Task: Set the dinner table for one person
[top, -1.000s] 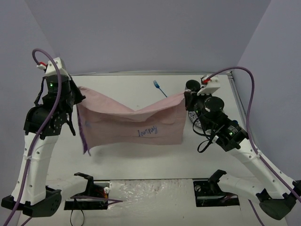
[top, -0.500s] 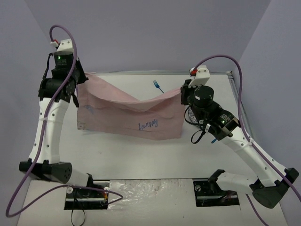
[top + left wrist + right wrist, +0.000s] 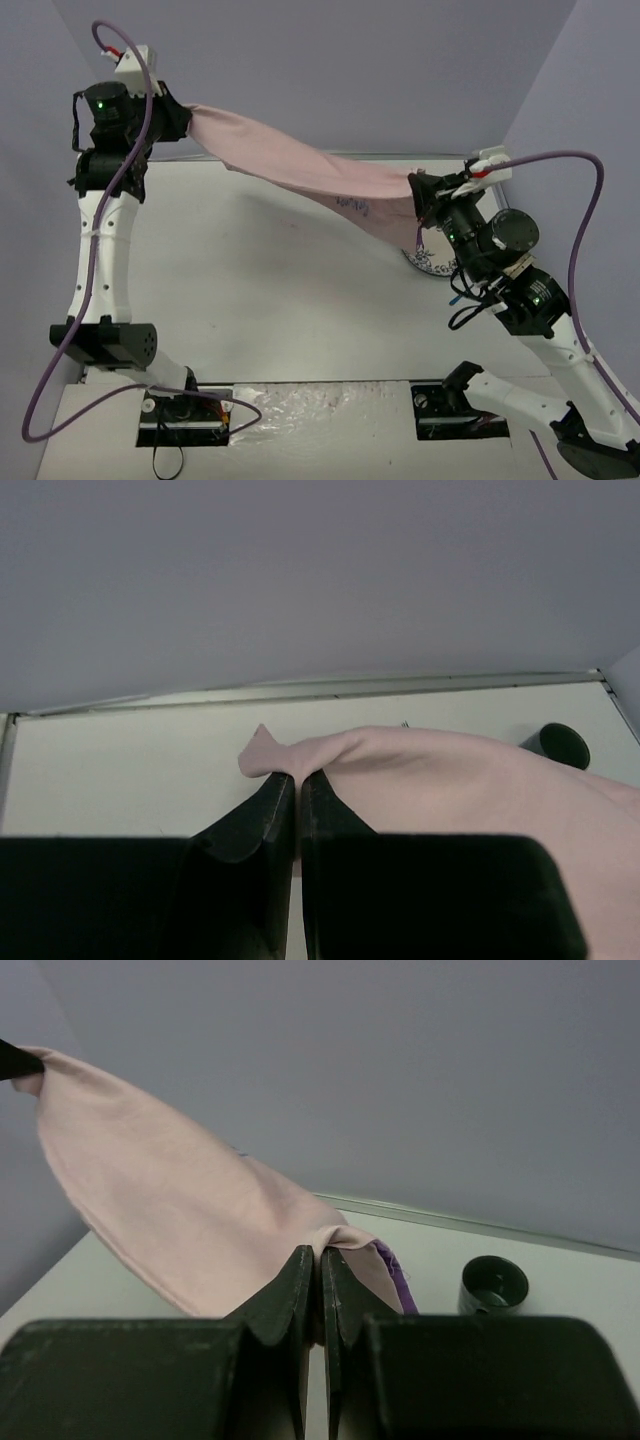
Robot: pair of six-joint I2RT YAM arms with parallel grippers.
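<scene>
White, matte and flat: the dinner table (image 3: pixel 260 280) is one large rectangular top with a thin metal strip along its far edge. It fills the floor of the scene, from the arm bases at the near edge to the grey walls behind.

Count:
- dinner table: one
- pink cloth (image 3: pixel 300 165): one
- plate (image 3: pixel 428 263): one, with a patterned rim, mostly hidden behind the right arm
- dark cup (image 3: pixel 493 1285): one, upright on the table near the far edge, seen only in the wrist views
- grippers: two

Cloth: lifted clear of the table and hanging as a sagging band between the two arms. It is about equally high at the left and at the right. Purple lettering shows near its right end, reading "Journey". A purple hem shows beside the right fingers.

Left gripper (image 3: pixel 295 778): raised high over the far left corner. Its jaws are pinched together on one corner of the cloth, and a small tip of fabric pokes out past the fingertips.

Right gripper (image 3: pixel 320 1255): about as high, well above the plate. Its jaws are clamped with almost no gap on the opposite corner of the cloth.
</scene>
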